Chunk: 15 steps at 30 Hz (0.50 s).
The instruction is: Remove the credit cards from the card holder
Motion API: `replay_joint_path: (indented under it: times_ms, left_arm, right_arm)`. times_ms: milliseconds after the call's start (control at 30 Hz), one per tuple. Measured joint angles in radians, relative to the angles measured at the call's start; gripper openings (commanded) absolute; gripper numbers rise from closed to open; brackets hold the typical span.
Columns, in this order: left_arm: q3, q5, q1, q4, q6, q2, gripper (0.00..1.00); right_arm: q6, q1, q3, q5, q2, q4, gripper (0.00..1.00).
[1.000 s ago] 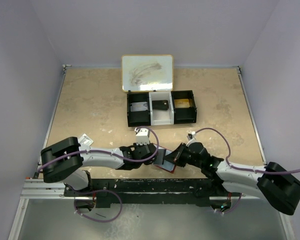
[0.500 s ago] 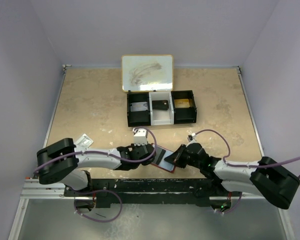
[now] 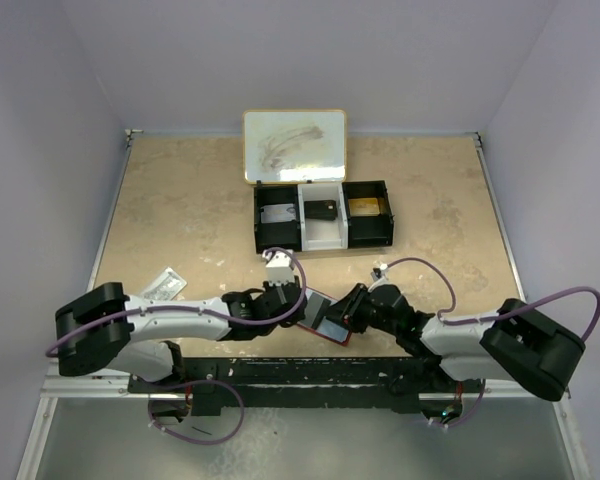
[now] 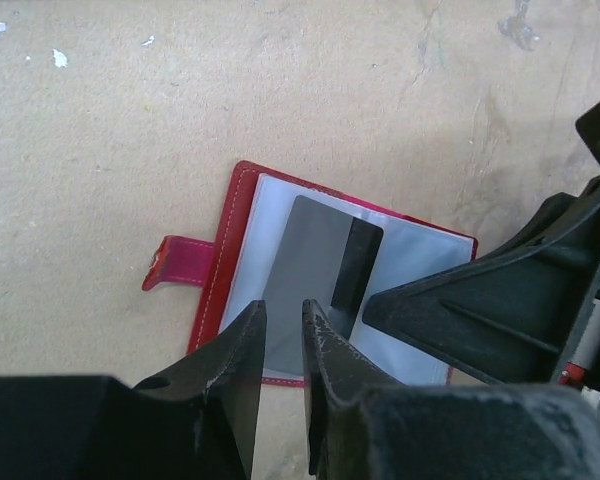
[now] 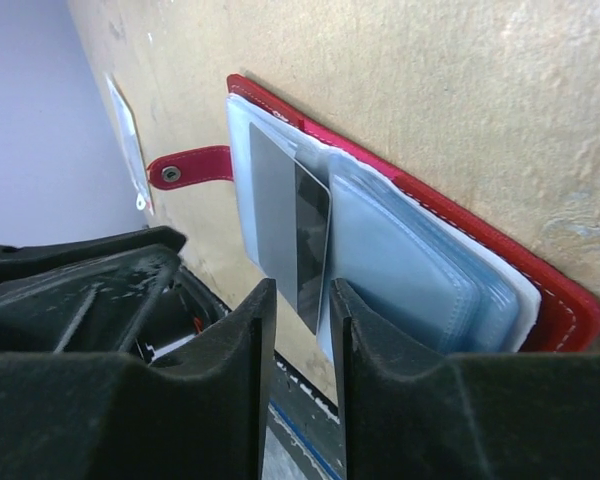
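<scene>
Small red folding card holder (image 3: 325, 322) with pale clear plastic sleeves lies open flat on the beige table (image 3: 180, 220), lower centre of top view, between both arms. One holder, one grey black-striped card (image 4: 315, 250) showing; more cards, cannot tell. Card is probably light, stiff and slick; pinch its free edge. Left gripper (image 4: 283, 310) jaws are narrowly apart and empty; right gripper (image 5: 302, 290) the same.

One overhead, two close on card holder (image 4: 267, 228)
</scene>
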Motion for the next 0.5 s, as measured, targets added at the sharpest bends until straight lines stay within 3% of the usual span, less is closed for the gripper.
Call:
replay_joint_path:
  times_ms: [267, 500]
  left_arm:
    - [0.003, 0.005, 0.0, 0.02, 0.019, 0.153, 0.16]
    - [0.018, -0.011, 0.0, 0.022, 0.016, 0.172, 0.14]
  right_arm:
    - [0.013, 0.0, 0.012, 0.002, 0.012, 0.002, 0.36]
    - [0.028, 0.0, 0.035, 0.001, 0.065, 0.019, 0.34]
